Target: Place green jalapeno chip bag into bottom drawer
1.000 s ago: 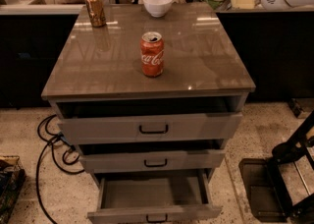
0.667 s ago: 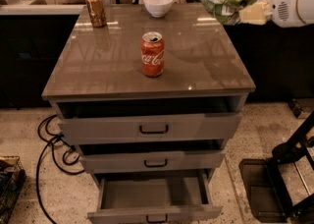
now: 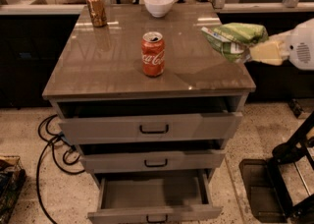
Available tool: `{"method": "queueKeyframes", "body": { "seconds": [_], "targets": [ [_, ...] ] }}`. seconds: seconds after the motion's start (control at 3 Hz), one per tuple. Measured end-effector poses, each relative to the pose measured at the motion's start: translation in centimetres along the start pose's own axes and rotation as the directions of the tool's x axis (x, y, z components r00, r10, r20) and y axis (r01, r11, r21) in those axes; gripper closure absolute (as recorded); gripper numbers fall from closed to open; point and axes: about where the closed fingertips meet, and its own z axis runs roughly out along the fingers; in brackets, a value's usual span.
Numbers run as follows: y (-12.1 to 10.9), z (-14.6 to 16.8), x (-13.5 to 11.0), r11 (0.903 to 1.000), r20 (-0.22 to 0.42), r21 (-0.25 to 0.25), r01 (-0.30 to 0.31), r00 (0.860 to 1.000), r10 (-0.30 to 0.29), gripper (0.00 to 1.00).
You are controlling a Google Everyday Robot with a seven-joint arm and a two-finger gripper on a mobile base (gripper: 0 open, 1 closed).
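— While the tool grips the chip bag over the bench's right edge, what's the step?
— Carrying, I'd judge. Next: bring it past the front edge, down into the open bottom drawer.

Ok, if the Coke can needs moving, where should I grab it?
Probably round the Coke can at mid-wall, from the right, where the hand hovers at the edge of the cabinet top: the can stands upright and alone, sides clear. The hand is shut on the green jalapeno chip bag, so stow that first.
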Motion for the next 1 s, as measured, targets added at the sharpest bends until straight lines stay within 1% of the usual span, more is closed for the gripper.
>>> {"method": "queueKeyframes", "body": {
  "seconds": [0.33, 0.67, 1.0],
  "targets": [
    [2.1, -3.0, 3.3, 1.0000, -0.064, -0.003, -0.008, 0.998, 0.007, 1.00],
    [3.4, -4.2, 6.7, 0.9983, -0.178, -0.053, -0.026, 0.984, 0.016, 1.00],
    [3.3, -3.1, 9.4, 0.9910, -0.303, -0.116, -0.068, 0.952, 0.030, 1.00]
  ]
}}
